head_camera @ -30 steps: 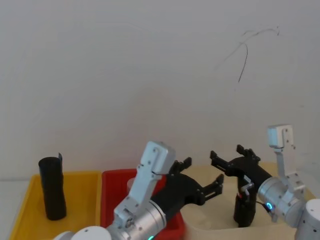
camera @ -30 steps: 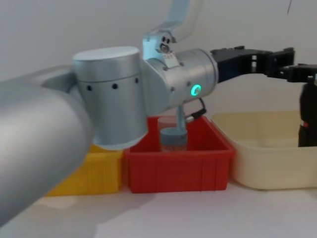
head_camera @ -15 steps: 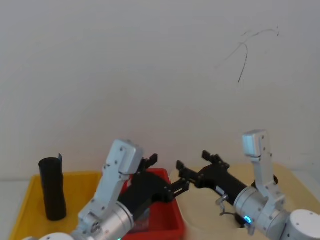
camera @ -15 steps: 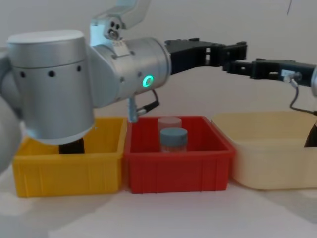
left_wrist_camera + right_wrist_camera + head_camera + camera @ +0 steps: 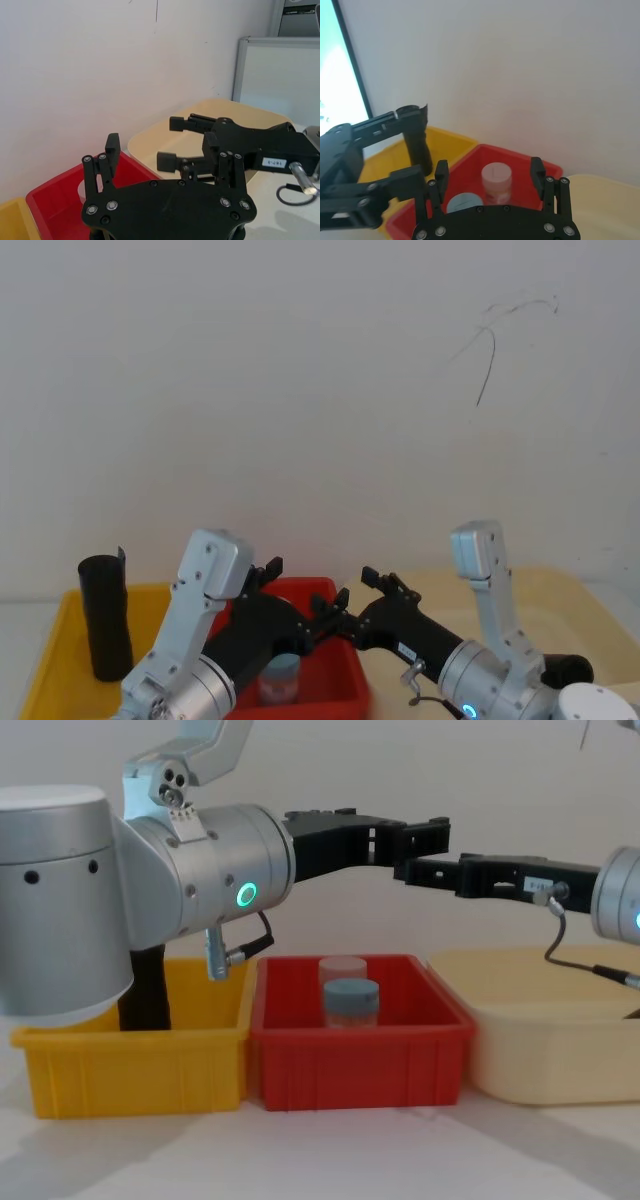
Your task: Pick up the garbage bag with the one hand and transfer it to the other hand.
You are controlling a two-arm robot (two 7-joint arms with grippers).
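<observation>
Garbage bag (image 5: 568, 670): dark rounded shape low in the beige bin (image 5: 550, 1050), back behind my right pincer (image 5: 489, 165), mostly hidden by my arm. Can't tell if it's upright or lying. Right pincer spread, left pincer (image 5: 169, 150) spread too, tips facing each other, just beside one another. Directly below both pincers: red bin (image 5: 360, 1030) with a blue-lidded jar (image 5: 350, 1002) and a pale-lidded jar (image 5: 343, 966) just behind it. Yellow bin (image 5: 130, 1070) sits back along my left pincer's arm side and holds a slim black roll (image 5: 105, 620), upright.
</observation>
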